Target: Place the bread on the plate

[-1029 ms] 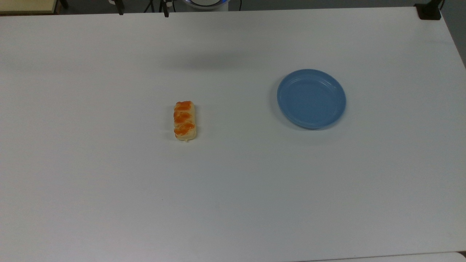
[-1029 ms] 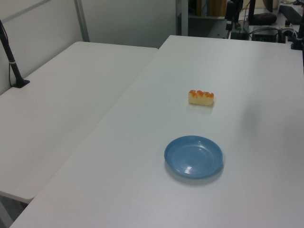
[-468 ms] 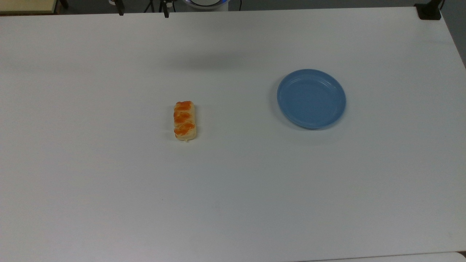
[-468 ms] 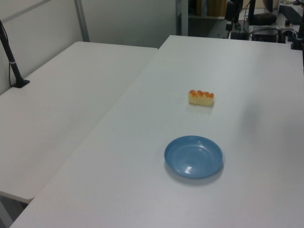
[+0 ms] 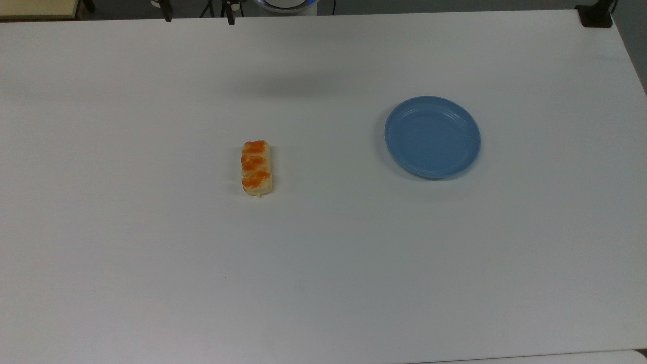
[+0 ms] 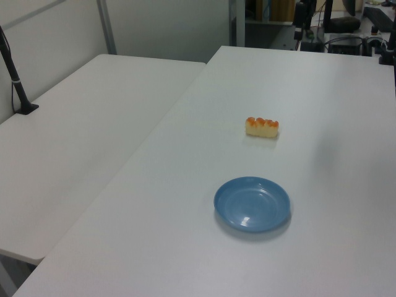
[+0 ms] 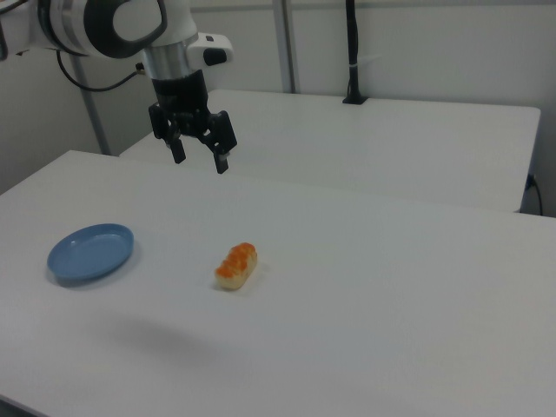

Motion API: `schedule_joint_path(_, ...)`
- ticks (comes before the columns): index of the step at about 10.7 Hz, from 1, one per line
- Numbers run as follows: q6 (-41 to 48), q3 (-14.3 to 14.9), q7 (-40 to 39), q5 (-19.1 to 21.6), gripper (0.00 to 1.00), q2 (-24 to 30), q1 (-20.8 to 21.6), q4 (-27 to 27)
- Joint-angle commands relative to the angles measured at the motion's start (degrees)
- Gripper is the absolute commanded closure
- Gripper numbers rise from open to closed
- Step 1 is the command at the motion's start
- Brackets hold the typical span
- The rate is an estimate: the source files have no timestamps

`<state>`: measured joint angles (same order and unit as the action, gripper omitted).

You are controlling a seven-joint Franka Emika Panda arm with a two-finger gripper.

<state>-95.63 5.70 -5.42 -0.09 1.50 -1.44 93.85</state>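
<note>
You're looking at a lab or test room: plain white tables [image 6: 93, 124] pushed edge to edge, a black camera pole [image 6: 15, 77] clamped near one tabletop's edge, partition walls [image 7: 417, 43] behind, and cables and stands [image 6: 337, 31] beyond the far edge.

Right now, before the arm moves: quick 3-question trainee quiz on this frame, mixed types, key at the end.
1. True or false: the bread already lies on the plate.
2. Multiple choice: in the right view, the pincer is A) shut on the bread, B) open and up in the air above the table, C) resting inside the plate.
3. Fill in: in the top view, the plate lies to the bread's ____.

Key
1. False: the bread sits on the bare table, well apart from the plate.
2. B.
3. Right.
</note>
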Motion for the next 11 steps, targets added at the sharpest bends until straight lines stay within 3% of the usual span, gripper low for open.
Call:
schedule_joint_path(1,-1.0,0.9,-0.7,0.6,0.00,0.3,0.8,0.8)
schedule_joint_path(7,-1.7,0.7,-1.3,0.0,0.00,-3.3,2.0,1.2)
schedule_joint_path(11,-12.8,0.5,-1.9,0.8,0.00,-7.8,3.7,6.8)
